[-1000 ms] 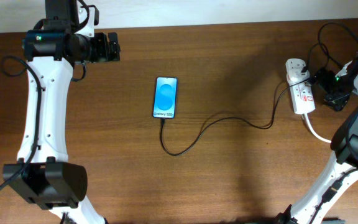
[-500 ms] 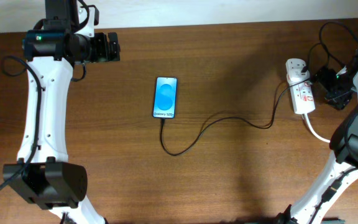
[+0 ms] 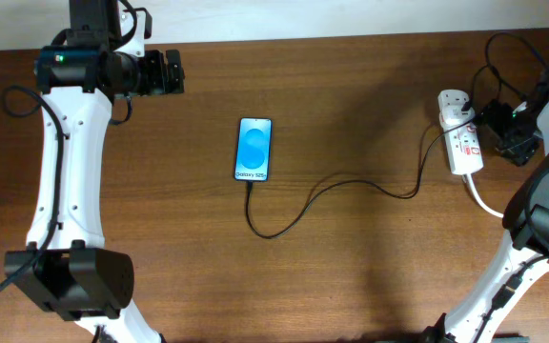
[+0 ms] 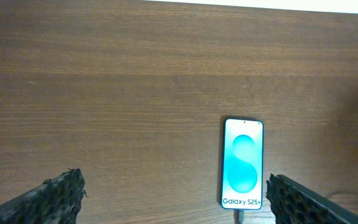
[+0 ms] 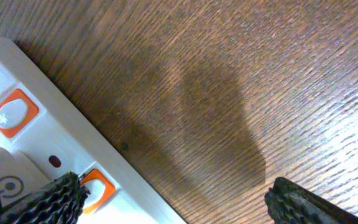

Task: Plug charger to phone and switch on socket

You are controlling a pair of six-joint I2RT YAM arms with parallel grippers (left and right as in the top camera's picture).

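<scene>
The right gripper (image 3: 499, 126) stood with its fingers spread wide. In the right wrist view the two dark fingertips (image 5: 56, 198) sat far apart at the bottom corners, the left one over the edge of the socket (image 5: 36, 143), right beside an orange-red switch (image 5: 96, 184). From overhead, the right arm rose from the near right corner of the table (image 3: 351, 76) and bent in at the wrist, so the gripper pointed left at the socket's (image 3: 460, 138) right side. The left gripper (image 3: 165, 73) was also wide open, pointing steeply down from the left arm near the far left of the table. Its camera looked down past both fingertips (image 4: 59, 194) at the phone (image 4: 243, 163).

Compared with a second before, the right gripper had barely moved alongside the socket. The left arm, the phone and the cable lay as they had.

The phone (image 3: 254, 150) lay flat near mid-table, its screen lit bright blue with "Galaxy S25+" in dark letters along its near end. The charger (image 3: 294, 214) met the phone's near edge, looped toward the front, then ran right across the wood up to the socket's left side. The socket was white and elongated with red markings, and a thick white cord (image 3: 484, 202) left its near end. I could not tell the switches' position.
</scene>
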